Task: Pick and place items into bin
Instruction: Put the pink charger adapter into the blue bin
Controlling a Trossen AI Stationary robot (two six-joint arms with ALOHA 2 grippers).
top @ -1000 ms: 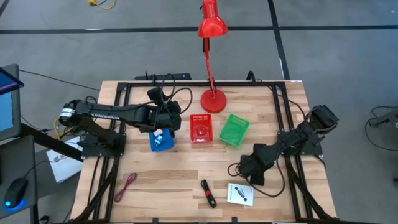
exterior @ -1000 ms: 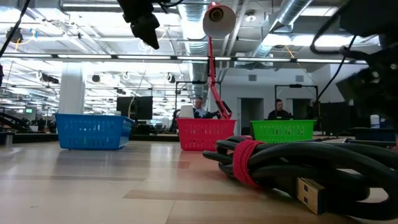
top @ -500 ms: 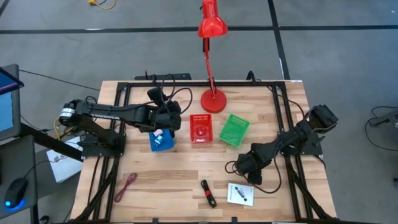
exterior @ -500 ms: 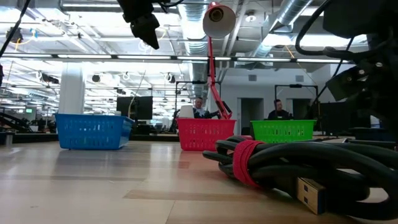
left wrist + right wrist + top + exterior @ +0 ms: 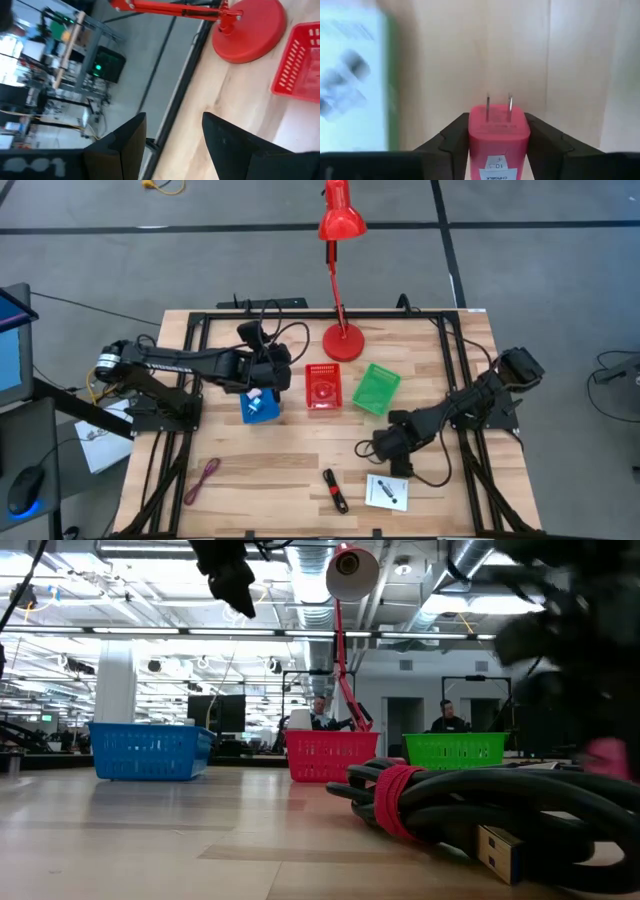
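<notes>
My right gripper [image 5: 383, 446] hangs over the table's right half, shut on a pink cube [image 5: 497, 145] with two metal prongs. The cube shows as a pink blur [image 5: 608, 755] in the low view. Just on the near side of the gripper lies the white card [image 5: 386, 492], and the black-and-red stick tool [image 5: 335, 490], a tied black cable bundle [image 5: 400, 802], lies to the card's left. The maroon cord [image 5: 203, 478] lies near the table's near-left corner. My left gripper [image 5: 172, 125] hangs open above the blue bin [image 5: 260, 408], holding nothing. My right gripper pinches the pink cube by its two opposite side faces [image 5: 475, 137], one dark finger [image 5: 452, 140] on each side. The prong end [image 5: 498, 102] sticks out past the fingertips toward the table. The fingers come from above, slanting down. The cube looks lifted off the wood.
A red bin [image 5: 322, 387] with a small red piece inside and a green bin [image 5: 376, 389] stand beside the blue bin in mid-table. The red desk lamp's base [image 5: 345, 340] stands behind them. Bare wood lies between the bins and the near-edge items.
My right gripper has moved toward the table's left, away from the right edge, carrying the pink cube, and now hangs nearer the green bin. My left arm has kept still.
</notes>
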